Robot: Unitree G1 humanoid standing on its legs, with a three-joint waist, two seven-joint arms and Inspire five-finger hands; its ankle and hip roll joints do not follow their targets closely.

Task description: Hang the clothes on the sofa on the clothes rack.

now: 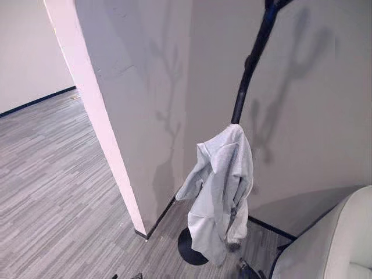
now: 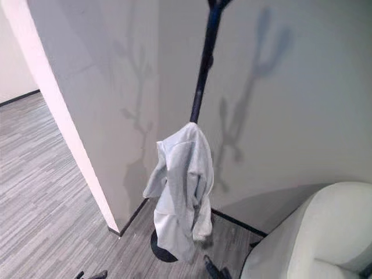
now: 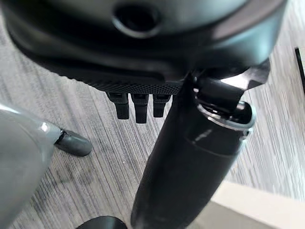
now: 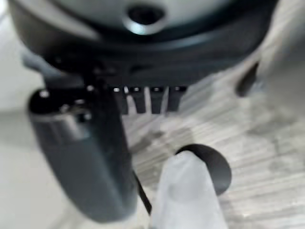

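**Garment on rack, both hands empty**

Left hand [image 3: 143, 57]: in its wrist view the fingers [image 3: 140, 109] hang straight and relaxed, thumb [image 3: 190, 162] sticking out beside them. Nothing between thumb and fingers, touching nothing. It points down at the grey plank floor [image 3: 105, 157]; part of the robot's own body sits below it and the wall's foot shows near the thumb.

Right hand [image 4: 143, 52]: same pose. Fingers [image 4: 147, 99] straight, thumb [image 4: 83, 157] out to the side, holding nothing. It hangs over the floor, with the rack's round base [image 4: 214, 167] and the garment's lower end [image 4: 188, 195] beneath it. No contact with either.

Garment [image 1: 224, 186]: light grey, draped on the rack [image 1: 251, 61], bunched where it meets the dark pole partway up and drooping almost to the base [image 1: 189, 247]. Which peg carries it I can't tell, the cloth covers that spot.

Rack stands in a wall corner [image 1: 139, 104], just beside the wall, tall pole running up out of view. Sofa [image 1: 337, 244], pale, is near the rack's base on the robot's right, apart from the garment.
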